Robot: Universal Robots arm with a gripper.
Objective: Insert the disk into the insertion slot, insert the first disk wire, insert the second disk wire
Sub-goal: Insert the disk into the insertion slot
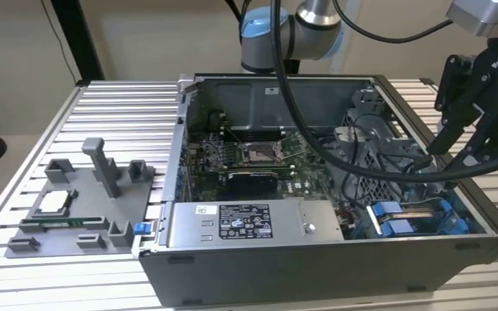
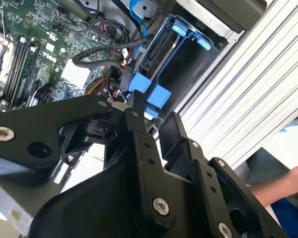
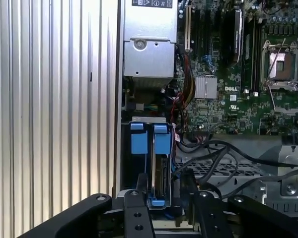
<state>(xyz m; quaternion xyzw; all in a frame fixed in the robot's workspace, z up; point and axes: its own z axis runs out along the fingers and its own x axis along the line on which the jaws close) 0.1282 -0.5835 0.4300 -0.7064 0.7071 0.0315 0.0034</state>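
1. Gripper: at 2 o'clock in the exterior view, above the case; jaws apart, empty.
2. Disk: on edge inside the slot, at the case's 4 o'clock corner; apparently seated.
3. Step: probably first wire; cables just beside the slot.
4. Next move calls for fine alignment in crowded cabling.

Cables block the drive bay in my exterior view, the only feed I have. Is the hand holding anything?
Observer: No. In the first wrist view the hand is open and empty, poised over the insertion slot.
Operator: Disk in?
Observer: What looks like the disk stands on edge between the slot's blue rails. I can't tell if it's fully seated.
Operator: Wires?
Observer: In the second wrist view a black cable lies close beside the slot. I can't tell whether it's plugged in.
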